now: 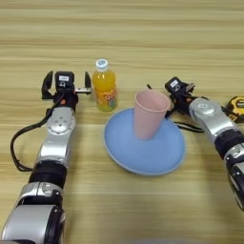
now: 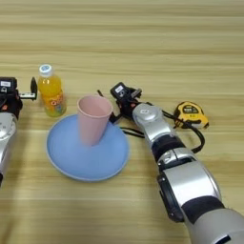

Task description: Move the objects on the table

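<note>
Pink cup (image 1: 151, 113) upright on blue plate (image 1: 157, 157), mouth up. Right hand (image 1: 177, 90) just right of cup, farther back; fingers: cannot tell. Juice bottle (image 1: 105, 86) upright left of cup; left hand (image 1: 66, 85) spread just left of it.

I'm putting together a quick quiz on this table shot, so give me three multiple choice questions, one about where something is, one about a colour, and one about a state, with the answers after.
1. Where does the pink cup stand?
A. on the blue plate
B. on the bare table
C. on the tape measure

2. What colour is the juice bottle's cap?
A. red
B. white
C. black

3. How are the left gripper's fingers?
A. shut on the bottle
B. shut on the cup
C. open, beside the bottle

Answers: 1 A, the cup's base rests inside the plate's rim. 2 B, the cap is white above orange juice. 3 C, the two fingers stand spread, holding nothing.
</note>
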